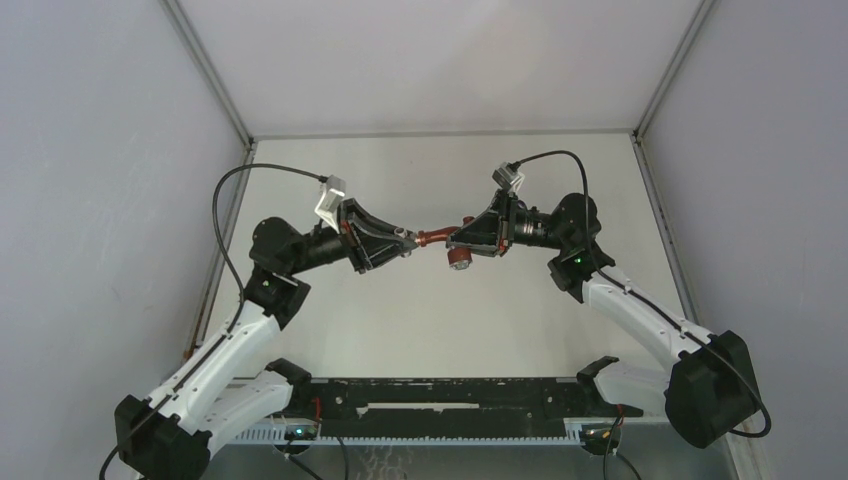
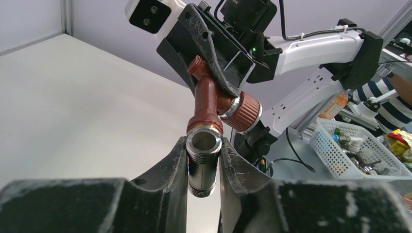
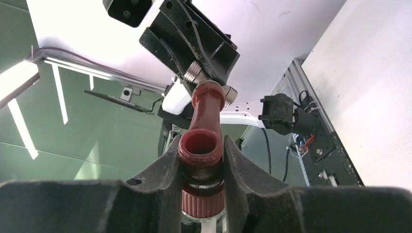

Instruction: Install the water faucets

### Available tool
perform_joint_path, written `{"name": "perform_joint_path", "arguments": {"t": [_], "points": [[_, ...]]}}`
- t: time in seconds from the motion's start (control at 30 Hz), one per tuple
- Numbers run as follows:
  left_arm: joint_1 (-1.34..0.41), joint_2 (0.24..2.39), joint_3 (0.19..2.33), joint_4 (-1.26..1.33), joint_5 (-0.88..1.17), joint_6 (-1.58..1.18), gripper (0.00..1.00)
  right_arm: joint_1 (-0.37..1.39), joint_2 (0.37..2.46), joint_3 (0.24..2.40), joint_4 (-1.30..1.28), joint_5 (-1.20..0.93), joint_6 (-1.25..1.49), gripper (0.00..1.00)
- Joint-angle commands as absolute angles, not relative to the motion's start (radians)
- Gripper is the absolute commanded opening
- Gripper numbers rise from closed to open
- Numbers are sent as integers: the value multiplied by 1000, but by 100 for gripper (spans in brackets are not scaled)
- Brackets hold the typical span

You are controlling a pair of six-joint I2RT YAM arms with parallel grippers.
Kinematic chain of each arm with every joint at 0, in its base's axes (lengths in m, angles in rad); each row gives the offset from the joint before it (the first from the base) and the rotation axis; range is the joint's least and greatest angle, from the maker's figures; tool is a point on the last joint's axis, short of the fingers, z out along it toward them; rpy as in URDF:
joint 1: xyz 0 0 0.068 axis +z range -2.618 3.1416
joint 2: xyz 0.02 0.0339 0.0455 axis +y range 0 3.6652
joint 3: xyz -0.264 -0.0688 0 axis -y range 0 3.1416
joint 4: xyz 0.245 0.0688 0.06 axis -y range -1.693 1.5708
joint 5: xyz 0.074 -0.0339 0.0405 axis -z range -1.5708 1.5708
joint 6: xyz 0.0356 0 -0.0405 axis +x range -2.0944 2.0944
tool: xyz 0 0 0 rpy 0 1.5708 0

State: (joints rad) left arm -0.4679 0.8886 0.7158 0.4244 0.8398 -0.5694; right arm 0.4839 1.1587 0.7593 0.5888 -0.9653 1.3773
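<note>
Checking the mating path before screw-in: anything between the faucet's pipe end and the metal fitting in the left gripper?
Nothing visible in between. The left gripper clamps the metal fitting, the right gripper clamps the faucet, and the pipe end sits right up at the fitting in mid-air. I cannot tell whether they touch.

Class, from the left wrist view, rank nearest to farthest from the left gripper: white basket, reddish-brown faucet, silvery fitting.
1. Silvery fitting, held in the left gripper.
2. Reddish-brown faucet, just beyond, centre.
3. White basket, far right background.
</note>
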Motion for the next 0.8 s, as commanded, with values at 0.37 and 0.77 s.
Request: {"name": "perform_joint_path", "arguments": {"t": [0.37, 0.77], "points": [[-465, 879, 741, 366, 738, -516, 0, 477, 1127, 771, 492, -1005, 1335, 55], [-463, 865, 719, 393, 699, -523, 0, 492, 1078, 771, 349, -1033, 1243, 72]]}}
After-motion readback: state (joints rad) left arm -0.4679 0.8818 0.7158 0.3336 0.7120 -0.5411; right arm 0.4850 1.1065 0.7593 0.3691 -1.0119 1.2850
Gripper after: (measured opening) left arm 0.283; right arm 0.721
